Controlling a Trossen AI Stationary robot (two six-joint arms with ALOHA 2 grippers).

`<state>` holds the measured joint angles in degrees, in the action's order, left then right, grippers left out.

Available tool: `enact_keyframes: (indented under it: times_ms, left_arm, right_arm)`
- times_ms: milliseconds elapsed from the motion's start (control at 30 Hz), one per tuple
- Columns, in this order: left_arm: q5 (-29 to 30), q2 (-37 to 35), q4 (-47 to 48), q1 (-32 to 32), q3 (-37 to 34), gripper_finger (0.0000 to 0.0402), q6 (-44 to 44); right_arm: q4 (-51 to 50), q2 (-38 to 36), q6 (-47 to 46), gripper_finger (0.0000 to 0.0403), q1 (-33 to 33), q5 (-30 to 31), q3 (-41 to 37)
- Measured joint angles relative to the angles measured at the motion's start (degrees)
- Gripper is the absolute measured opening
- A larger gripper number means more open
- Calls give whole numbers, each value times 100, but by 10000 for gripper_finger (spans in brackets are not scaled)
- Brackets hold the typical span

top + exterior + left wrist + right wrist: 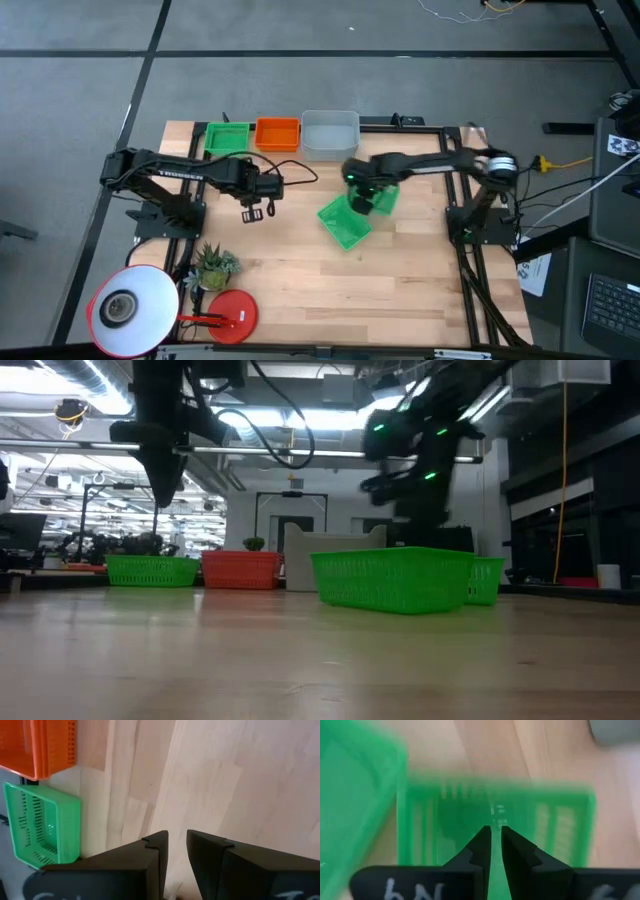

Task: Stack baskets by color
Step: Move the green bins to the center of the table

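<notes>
At the table's far edge a green basket [228, 137], an orange basket [278, 132] and a grey basket [330, 133] stand in a row. Two more green baskets rest on their bottoms mid-table: one turned askew [343, 224], one behind it [390, 197]. My right gripper [368, 200] points down over that rear basket [495, 820], its fingers [495, 829] a narrow slit apart with its rim between them. My left gripper [254, 212] hangs over bare wood left of the middle, fingers [177, 837] slightly apart and empty; its wrist view shows the far green basket [42, 827] and the orange one [42, 745].
A white lamp head [130, 310], its round red base [232, 312] and a small potted plant [213, 265] stand at the near left corner. Bare wood lies along the near side and between the two arms. A black frame [470, 270] borders the table's right side.
</notes>
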<state>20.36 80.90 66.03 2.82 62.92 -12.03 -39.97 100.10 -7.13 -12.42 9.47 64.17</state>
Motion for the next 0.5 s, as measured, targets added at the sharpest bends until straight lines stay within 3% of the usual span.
enact_keyframes:
  times_ms: [100,200,300,500]
  left_arm:
    - [0,0,174,-125,0,63,-106]
    - [3,0,379,-226,0,63,-339]
    - [147,0,526,-300,0,63,-610]
    - [280,2,542,-429,0,63,-719]
  right_arm:
    - [414,757,301,44,-3,-68,648]
    - [1137,1155,952,44,134,-619,1344]
    - [1288,1072,1489,44,361,-789,1905]
    - [16,279,1507,44,546,-724,2172]
